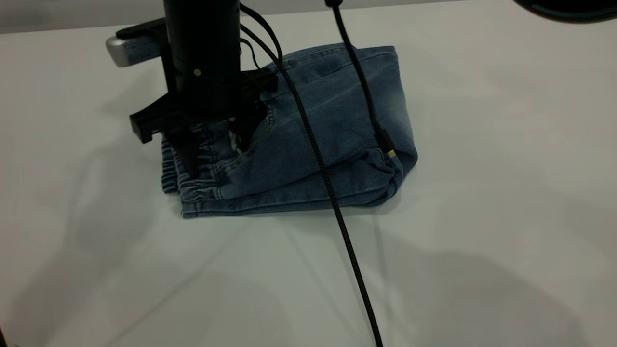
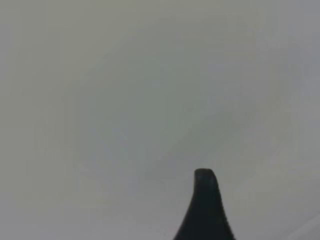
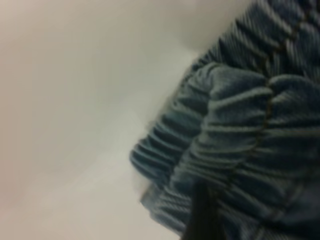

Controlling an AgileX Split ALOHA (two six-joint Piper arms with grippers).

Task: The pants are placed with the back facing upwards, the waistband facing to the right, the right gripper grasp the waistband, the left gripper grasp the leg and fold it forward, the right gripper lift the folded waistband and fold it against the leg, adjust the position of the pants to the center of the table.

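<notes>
On the pale grey table [image 1: 482, 241], a little behind its middle, lies the pair of faded blue denim pants [image 1: 313, 140], already folded into a compact stack with the gathered elastic waistband [image 1: 193, 185] at the exterior view's left edge. A black gripper [image 1: 217, 149] stands straight down over that waistband, its fingers spread and pressing into the cloth; the right wrist view, filled with ruched denim [image 3: 240, 140], suggests it is the right gripper. It grips nothing firmly that I can see. Of the left gripper [image 2: 205, 210] only one fingertip shows over bare table, so I cannot tell its opening. The denim looks soft, limp and fairly heavy; layers may slide apart, so pinching the whole waistband edge seems the safest hold.
</notes>
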